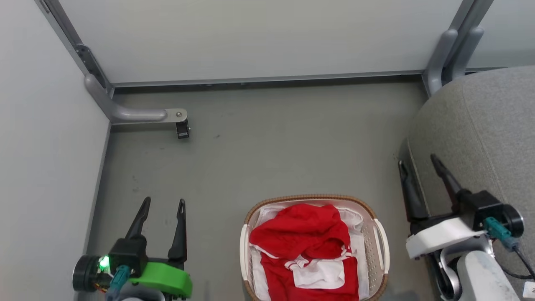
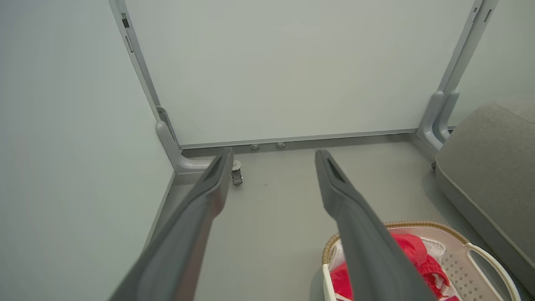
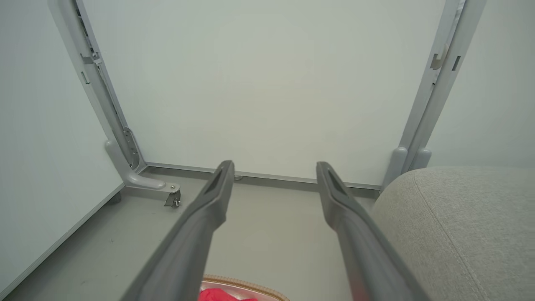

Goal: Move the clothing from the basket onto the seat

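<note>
Clothing (image 1: 307,242), bright red with white trim and a white panel, lies heaped in the basket (image 1: 309,196), on top of a thin white liner sheet (image 1: 355,217). The basket stands on the grey floor (image 1: 271,146) between the 2 arms. The seat (image 1: 480,133) rises at the robot's right, near the basket but apart from it. The left gripper (image 1: 164,200) hangs over bare floor left of the basket with its 2 fingers spread and nothing between them. The right gripper (image 1: 418,160) is likewise spread and empty; in the head view its fingers overlap the seat's near edge, and contact cannot be judged. Pale panels (image 1: 250,37) on grey frames wall in the far side and the left. A frame foot (image 1: 133,113) with a small caster (image 1: 182,129) juts onto the floor at the far left, well clear of the basket. From the head view most of the heap and both loop handles are plain. The left wrist view adds the basket's perforated wall and the seat's side seam. The right wrist view catches a sliver of woven rim and a scrap of red at its bottom edge, and looks across the seat's rounded top.
</note>
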